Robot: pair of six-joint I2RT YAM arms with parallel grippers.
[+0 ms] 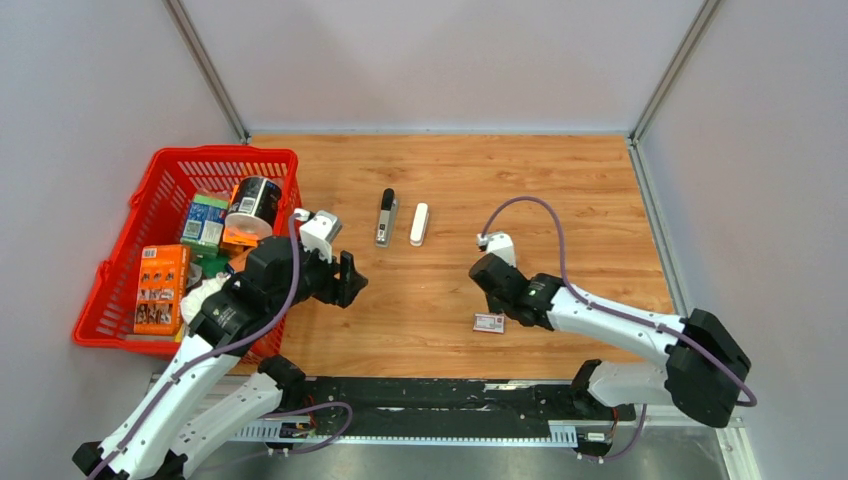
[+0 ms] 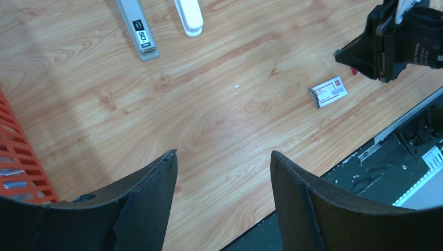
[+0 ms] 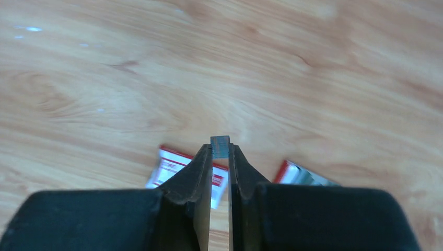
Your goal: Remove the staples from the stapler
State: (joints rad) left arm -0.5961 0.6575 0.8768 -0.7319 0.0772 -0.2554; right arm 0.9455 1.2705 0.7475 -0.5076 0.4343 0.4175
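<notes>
Two staplers lie at the table's middle: a white one and a grey one tipped black. Both show at the top of the left wrist view. My right gripper (image 3: pixel 220 149) is shut on a short grey strip of staples (image 3: pixel 220 145), just above a small red-and-white box (image 3: pixel 172 170). From above, the right gripper (image 1: pixel 498 305) hangs over that box (image 1: pixel 489 321). My left gripper (image 1: pixel 350 280) is open and empty, near the basket and short of the staplers.
A red basket (image 1: pixel 160 170) full of packets and a can stands at the left, its edge in the left wrist view (image 2: pixel 21 157). A second red-and-white piece (image 3: pixel 303 175) lies right of the box. The black rail (image 1: pixel 450 395) runs along the near edge.
</notes>
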